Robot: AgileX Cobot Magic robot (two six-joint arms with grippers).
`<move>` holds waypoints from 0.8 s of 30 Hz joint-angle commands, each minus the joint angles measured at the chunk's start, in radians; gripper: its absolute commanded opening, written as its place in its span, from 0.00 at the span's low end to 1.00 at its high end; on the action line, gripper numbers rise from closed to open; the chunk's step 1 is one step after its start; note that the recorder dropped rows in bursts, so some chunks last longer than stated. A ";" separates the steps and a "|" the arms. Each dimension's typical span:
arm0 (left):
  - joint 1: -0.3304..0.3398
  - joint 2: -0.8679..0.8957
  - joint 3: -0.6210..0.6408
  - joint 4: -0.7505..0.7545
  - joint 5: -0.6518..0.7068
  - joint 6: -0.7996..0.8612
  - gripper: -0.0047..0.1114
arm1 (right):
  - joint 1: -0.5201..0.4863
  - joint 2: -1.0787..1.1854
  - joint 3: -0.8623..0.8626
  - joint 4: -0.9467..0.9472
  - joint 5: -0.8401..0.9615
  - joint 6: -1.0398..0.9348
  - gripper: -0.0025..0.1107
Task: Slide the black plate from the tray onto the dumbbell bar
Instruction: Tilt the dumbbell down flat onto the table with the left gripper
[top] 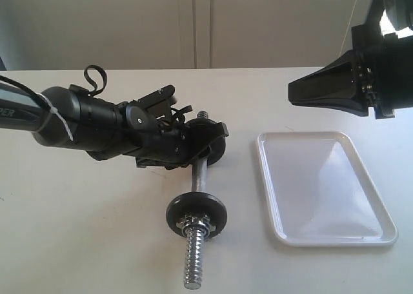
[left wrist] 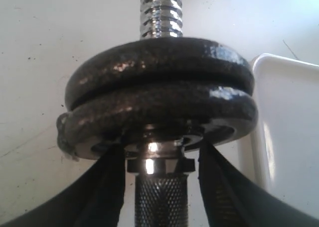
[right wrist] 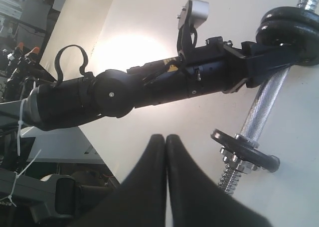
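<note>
Weight plates [left wrist: 159,112], two black ones stacked, sit on the dumbbell bar [left wrist: 162,207], which the released left tool [left wrist: 160,150] straddles. We find the right tool [right wrist: 166,140] clenched.

far discs [top: 219,155] half hidden behind left gripper [top: 215,139], right arm [top: 382,75] cropped

**Black Arms, White Tie**

Matte black tubular left arm [top: 84,123] with round black joint cap [top: 134,115], pale screw [right wrist: 110,93] at centre. Shoulderward of the cap: white plastic cable tie [top: 57,118], looped black cable [top: 95,67]. Wristward: small yellow sticker [right wrist: 172,66], silver-grey metal bracket [right wrist: 195,9]. Right gripper [right wrist: 165,137]: smooth tapered black fingers [right wrist: 149,182].
</note>
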State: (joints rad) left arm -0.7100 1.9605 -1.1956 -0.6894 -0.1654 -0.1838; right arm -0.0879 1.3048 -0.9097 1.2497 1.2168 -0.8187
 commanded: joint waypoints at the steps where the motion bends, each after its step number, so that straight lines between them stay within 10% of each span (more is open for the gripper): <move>1: 0.010 -0.016 -0.003 -0.011 0.040 0.004 0.48 | -0.001 -0.008 0.006 0.014 0.004 -0.015 0.02; 9: 0.033 -0.016 -0.003 0.015 0.112 0.004 0.66 | -0.001 -0.008 0.006 0.018 0.004 -0.015 0.02; 24: 0.042 -0.099 -0.003 0.109 0.191 0.008 0.67 | -0.001 -0.008 0.006 0.018 0.004 -0.015 0.02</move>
State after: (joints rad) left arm -0.6723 1.8821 -1.1956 -0.5978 0.0000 -0.1781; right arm -0.0879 1.3048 -0.9097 1.2522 1.2168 -0.8187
